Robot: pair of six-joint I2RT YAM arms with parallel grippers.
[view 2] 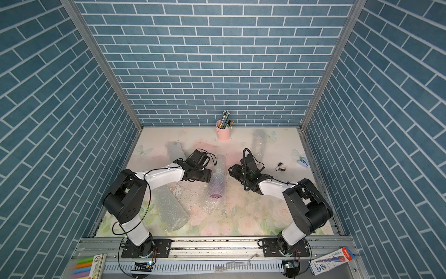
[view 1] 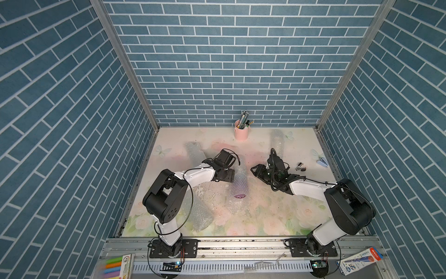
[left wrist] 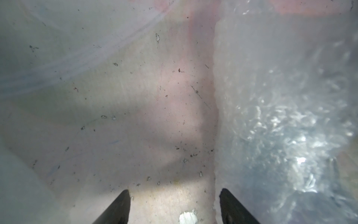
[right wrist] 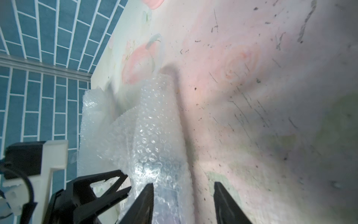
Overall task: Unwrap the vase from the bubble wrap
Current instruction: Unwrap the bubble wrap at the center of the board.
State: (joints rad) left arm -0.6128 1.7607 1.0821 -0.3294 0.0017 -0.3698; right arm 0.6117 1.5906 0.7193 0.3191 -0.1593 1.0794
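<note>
**Two tools at the wrapped vase, the right one nearing its right side**

The vase (view 1: 239, 196) lies on its side in the middle of the desk (view 1: 265, 217), rolled in bubble wrap (view 1: 241, 180). Only its purple mouth shows, toward the near end. The left tool (left wrist: 174, 194) stands just left of the bundle's far part. The right tool (right wrist: 182, 186) stands just right of it.

The step in hand, as I judge it, is to catch the loose outer layer on the right side so it can be peeled away. To do that well, the right tool should pinch only the free fold, not the vase beneath, and close fully before any pull. It should then draw right and upward, so the roll unwinds rather than slides across the desk. The left tool is well placed to steady the bundle against that pull. The wrap looks slick and springy, so a shallow bite may slip off.

The right tool is partly open. No fold of wrap sits between its fingers (right wrist: 144, 201), which are still above the bundle's right edge, so nothing is clamped yet. The left tool stands wide open and holds nothing. One finger is at the wrap's edge, with bare desk between the two.
</note>
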